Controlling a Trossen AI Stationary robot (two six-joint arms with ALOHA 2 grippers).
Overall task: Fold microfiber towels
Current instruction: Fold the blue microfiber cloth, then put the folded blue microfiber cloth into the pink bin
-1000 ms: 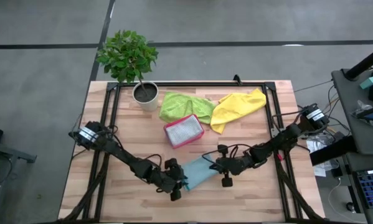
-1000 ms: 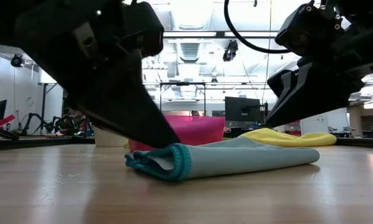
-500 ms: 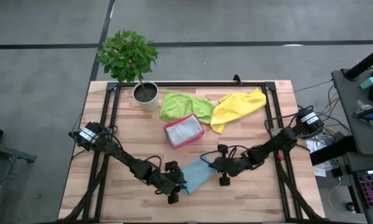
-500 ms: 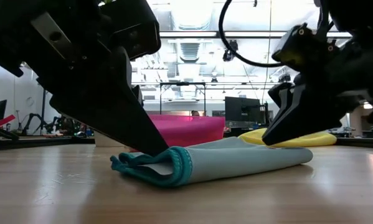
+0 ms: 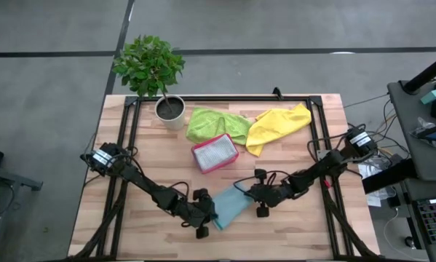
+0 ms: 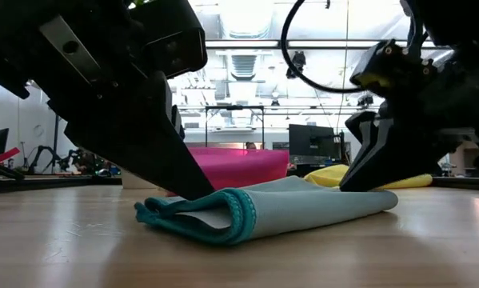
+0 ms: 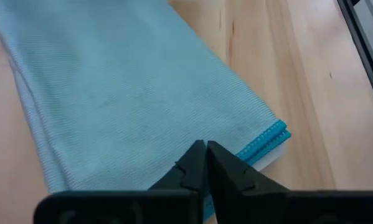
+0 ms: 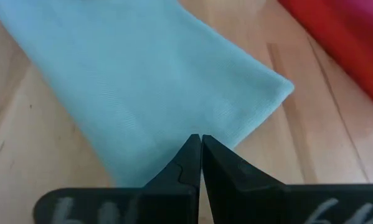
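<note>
Having closed on the teal towel [image 5: 230, 206], left fingers [image 7: 205, 155] match the right fingers [image 8: 200, 149], also shut.

A wooden worktop [image 5: 152, 164] of pale planks stands on a grey concrete floor [image 5: 50, 87], framed by black rails [image 5: 225, 99] along its edges. At the far left corner sits a small potted plant [image 5: 149, 67] with leafy green branches in a white pot [image 5: 170, 110]. Near the middle of the worktop lies a pink rectangular tray [image 5: 215, 153], set at a slant, with something pale grey inside it. From table height the tray [image 6: 239, 168] shows as a pink wall. Beyond it the room holds dark monitors [image 6: 313, 142] on desks under bright ceiling lights. To the right of the worktop stands a dark desk [image 5: 421, 138] with cables and a keyboard [image 5: 434, 218].
</note>
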